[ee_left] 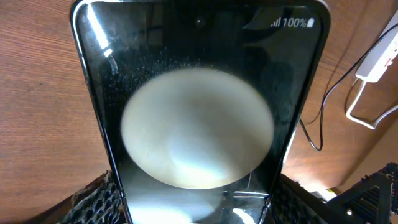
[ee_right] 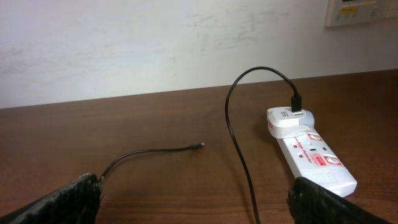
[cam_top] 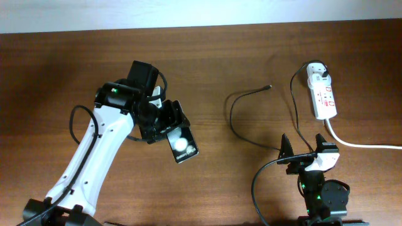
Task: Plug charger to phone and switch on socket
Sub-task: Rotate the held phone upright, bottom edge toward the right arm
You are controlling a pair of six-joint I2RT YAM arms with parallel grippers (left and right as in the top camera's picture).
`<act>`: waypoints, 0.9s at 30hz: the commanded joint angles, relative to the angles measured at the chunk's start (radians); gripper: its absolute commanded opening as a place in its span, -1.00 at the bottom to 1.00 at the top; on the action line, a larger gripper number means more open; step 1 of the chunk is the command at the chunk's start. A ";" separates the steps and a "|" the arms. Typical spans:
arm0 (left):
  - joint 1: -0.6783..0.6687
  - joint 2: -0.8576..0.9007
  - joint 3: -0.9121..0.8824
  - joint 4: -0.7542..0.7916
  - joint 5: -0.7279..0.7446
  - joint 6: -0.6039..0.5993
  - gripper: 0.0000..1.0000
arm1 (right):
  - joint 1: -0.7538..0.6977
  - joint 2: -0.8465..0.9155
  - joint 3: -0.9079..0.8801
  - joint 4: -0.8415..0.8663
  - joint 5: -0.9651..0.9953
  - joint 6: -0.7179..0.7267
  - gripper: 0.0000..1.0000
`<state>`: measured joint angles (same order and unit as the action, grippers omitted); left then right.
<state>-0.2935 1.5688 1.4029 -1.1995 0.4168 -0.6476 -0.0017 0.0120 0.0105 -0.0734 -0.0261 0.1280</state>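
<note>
Charger cable [cam_top: 230, 117] lies between right hand [cam_top: 306, 149] and socket [cam_top: 323, 95]

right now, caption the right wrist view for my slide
Right claw open, charger tip lying loose ahead, its other end plugged into the socket.

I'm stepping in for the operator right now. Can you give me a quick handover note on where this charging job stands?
Left gripper: shut on the small black glossy-screened phone, left of centre.
Right gripper: open, empty.
Thin black charger cable: its white adapter sits in the white elongated power strip; its small plug tip lies loose on the wooden table.
Done: phone grasped.
Left: plug tip into phone, switch strip on; switch state unreadable here.
</note>
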 commanded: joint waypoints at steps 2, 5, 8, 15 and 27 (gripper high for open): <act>0.002 -0.029 0.027 -0.002 0.032 0.012 0.21 | 0.007 -0.006 -0.005 -0.005 0.001 0.000 0.97; 0.002 -0.029 0.027 -0.003 0.034 0.012 0.21 | 0.007 -0.006 -0.005 -0.005 0.001 0.000 0.98; 0.002 -0.029 0.027 -0.006 0.037 0.013 0.21 | 0.007 -0.006 -0.005 -0.005 0.001 0.000 0.98; 0.002 -0.029 0.027 -0.010 0.051 0.013 0.20 | 0.007 -0.006 -0.005 -0.005 0.001 0.000 0.97; 0.000 -0.014 0.027 -0.013 0.185 0.013 0.14 | 0.007 -0.006 -0.005 -0.005 0.001 0.000 0.98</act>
<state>-0.2935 1.5688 1.4029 -1.2156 0.5949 -0.6476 -0.0017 0.0120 0.0105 -0.0734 -0.0261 0.1280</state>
